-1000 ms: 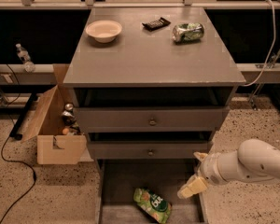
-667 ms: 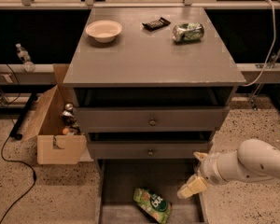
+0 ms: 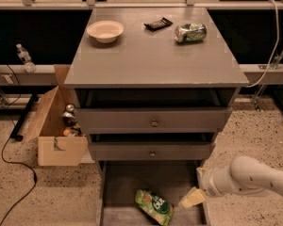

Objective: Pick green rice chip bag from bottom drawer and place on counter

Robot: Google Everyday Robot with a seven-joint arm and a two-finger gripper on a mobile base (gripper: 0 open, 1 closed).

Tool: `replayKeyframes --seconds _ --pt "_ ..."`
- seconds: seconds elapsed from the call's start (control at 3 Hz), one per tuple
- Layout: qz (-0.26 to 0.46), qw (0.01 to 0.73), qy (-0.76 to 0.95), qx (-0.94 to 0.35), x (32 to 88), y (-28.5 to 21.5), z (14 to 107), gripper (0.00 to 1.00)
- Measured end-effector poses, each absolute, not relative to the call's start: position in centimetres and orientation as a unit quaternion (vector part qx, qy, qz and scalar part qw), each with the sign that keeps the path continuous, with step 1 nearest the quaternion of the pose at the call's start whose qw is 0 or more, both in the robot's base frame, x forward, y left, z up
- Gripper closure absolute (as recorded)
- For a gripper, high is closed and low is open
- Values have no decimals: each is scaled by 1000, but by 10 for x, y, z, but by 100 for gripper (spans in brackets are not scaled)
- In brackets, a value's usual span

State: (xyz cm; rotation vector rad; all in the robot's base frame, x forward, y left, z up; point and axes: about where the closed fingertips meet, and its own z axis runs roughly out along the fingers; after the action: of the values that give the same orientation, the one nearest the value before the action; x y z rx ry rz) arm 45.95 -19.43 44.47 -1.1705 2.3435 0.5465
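Note:
The green rice chip bag (image 3: pixel 154 206) lies flat in the open bottom drawer (image 3: pixel 118 187), near its front middle. My gripper (image 3: pixel 192 197) hangs on the white arm at the drawer's right wall, just right of the bag and apart from it; it holds nothing that I can see. The counter (image 3: pixel 151 55) is the grey cabinet top above.
On the counter stand a cream bowl (image 3: pixel 105 31), a black snack bar and a crushed green can (image 3: pixel 190 32). Two knobbed drawers (image 3: pixel 153 122) stick out slightly above the bottom drawer. An open cardboard box (image 3: pixel 56 126) with bottles stands at the cabinet's left. A cable (image 3: pixel 9 164) runs over the floor.

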Motion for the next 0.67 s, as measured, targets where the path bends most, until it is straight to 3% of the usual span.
replayKeyframes --seconds 0.67 --pt "202 203 885 -367 461 -200 338 0"
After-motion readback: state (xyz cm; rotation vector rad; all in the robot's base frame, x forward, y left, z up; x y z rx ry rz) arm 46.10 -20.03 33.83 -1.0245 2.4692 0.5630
